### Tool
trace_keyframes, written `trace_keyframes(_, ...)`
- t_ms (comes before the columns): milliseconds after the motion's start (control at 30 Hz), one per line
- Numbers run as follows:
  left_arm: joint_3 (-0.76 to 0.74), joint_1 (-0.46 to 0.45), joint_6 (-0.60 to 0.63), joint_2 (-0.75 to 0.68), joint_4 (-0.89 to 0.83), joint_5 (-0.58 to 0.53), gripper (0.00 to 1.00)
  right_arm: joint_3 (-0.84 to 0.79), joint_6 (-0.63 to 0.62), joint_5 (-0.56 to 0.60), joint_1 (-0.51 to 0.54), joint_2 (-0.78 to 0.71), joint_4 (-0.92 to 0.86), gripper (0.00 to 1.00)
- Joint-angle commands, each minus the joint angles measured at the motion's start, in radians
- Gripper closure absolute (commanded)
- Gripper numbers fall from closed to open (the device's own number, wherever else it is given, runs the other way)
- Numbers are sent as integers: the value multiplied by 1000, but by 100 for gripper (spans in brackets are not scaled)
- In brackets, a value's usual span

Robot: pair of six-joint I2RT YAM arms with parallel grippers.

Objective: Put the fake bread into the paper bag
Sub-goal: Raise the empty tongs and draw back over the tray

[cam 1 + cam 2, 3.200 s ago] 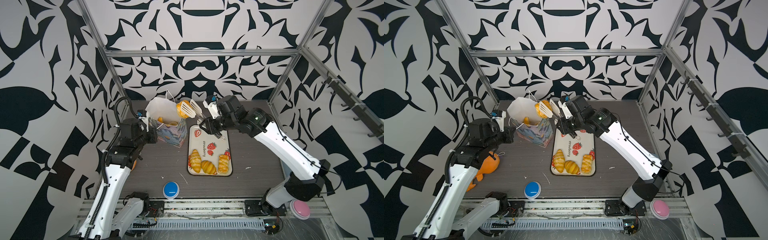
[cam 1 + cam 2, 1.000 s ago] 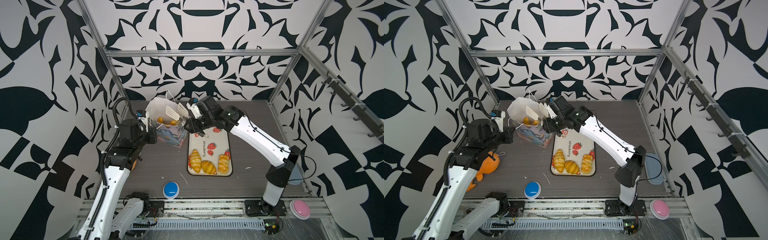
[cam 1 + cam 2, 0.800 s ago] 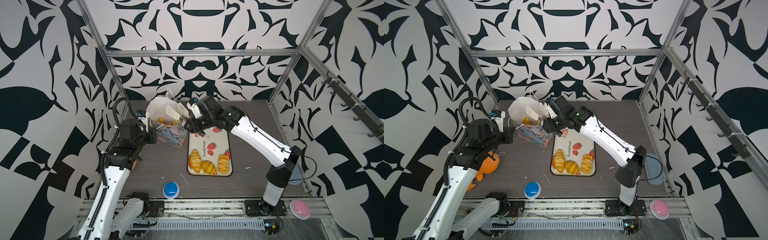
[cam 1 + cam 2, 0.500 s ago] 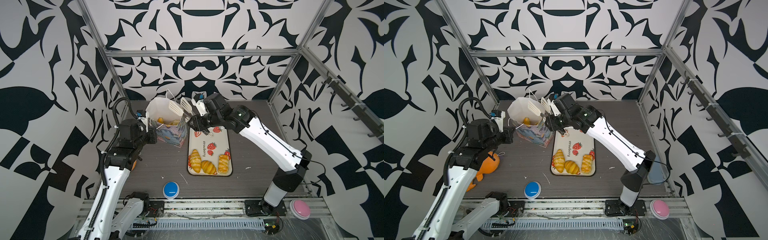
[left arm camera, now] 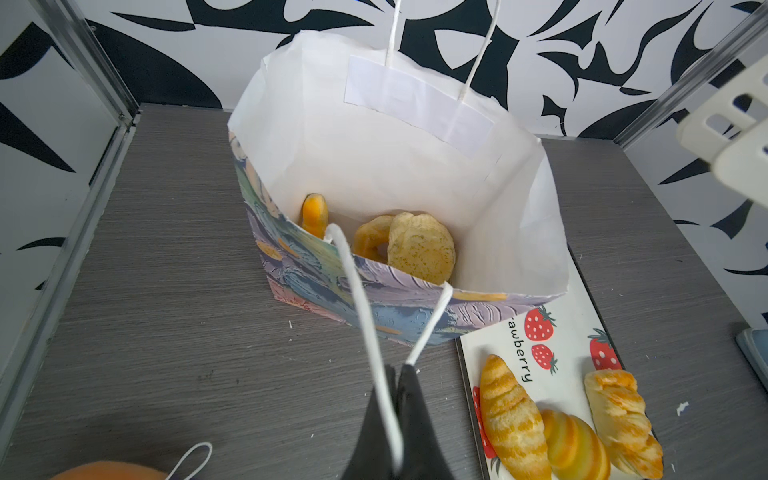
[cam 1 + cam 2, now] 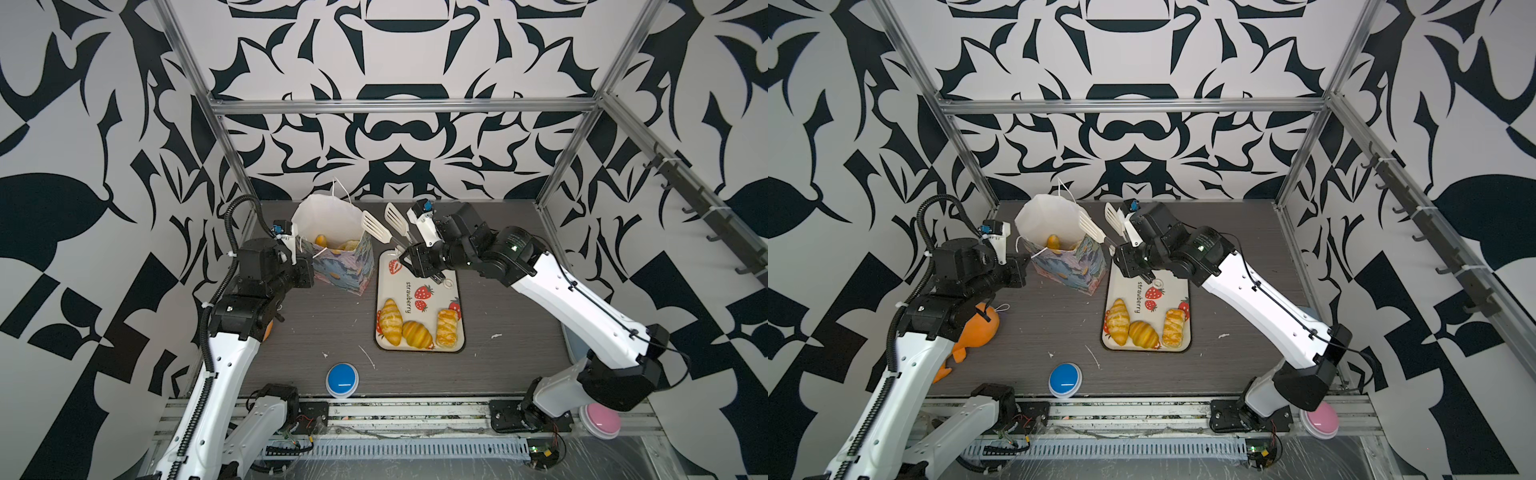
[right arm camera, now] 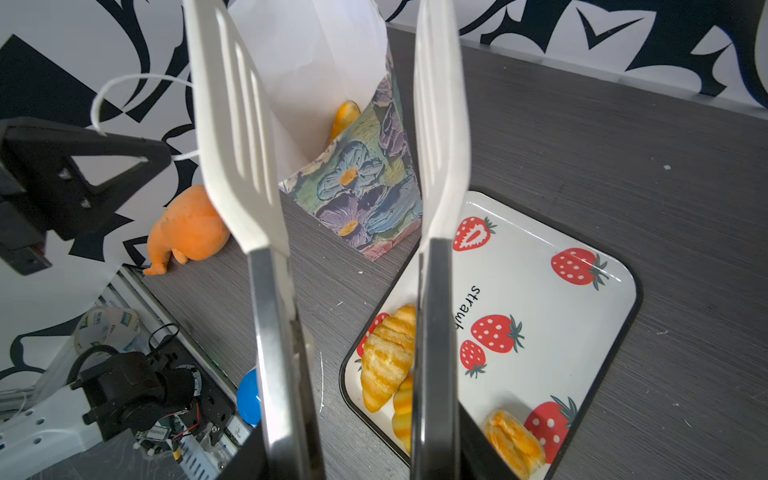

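Observation:
The paper bag (image 6: pixel 340 268) (image 6: pixel 1071 268) (image 5: pixel 415 166) (image 7: pixel 365 183) stands upright and open at the back left of the table. Inside it lie a ring doughnut (image 5: pixel 370 241), a round bun (image 5: pixel 419 249) and a croissant tip (image 5: pixel 314 214). My left gripper (image 6: pixel 305 266) (image 6: pixel 1022 266) (image 5: pixel 397 374) is shut on the bag's near cord handle (image 5: pixel 361 299). My right gripper (image 6: pixel 411 262) (image 6: pixel 1125 259) (image 7: pixel 357 457) holds white tongs (image 6: pixel 374 226) (image 7: pixel 241 145), whose blades stand apart and empty beside the bag's mouth. Two croissants (image 6: pixel 390 322) (image 6: pixel 417 334) and a plaited pastry (image 6: pixel 446 328) lie on the strawberry tray (image 6: pixel 440 291).
An orange plush toy (image 6: pixel 980 328) (image 7: pixel 191 228) lies at the left under my left arm. A blue button (image 6: pixel 342 376) sits at the front edge, a pink one (image 6: pixel 600 422) at the front right. Metal frame posts stand at the back corners.
The tongs have drawn back to the right out of the bag's mouth and are empty; the pastry they carried earlier lies in the bag. The left arm has not moved.

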Motion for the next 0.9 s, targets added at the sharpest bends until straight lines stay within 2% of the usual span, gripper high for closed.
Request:
trace_keyframes(0,-12,-2,0,-13,-23,12,95,-40,-11,51,-4,-76,19,47)
trace_keyframes(867,-5,-3,-2,-2,-22,14,95,-532,89,98,-69,-381,-104,48)
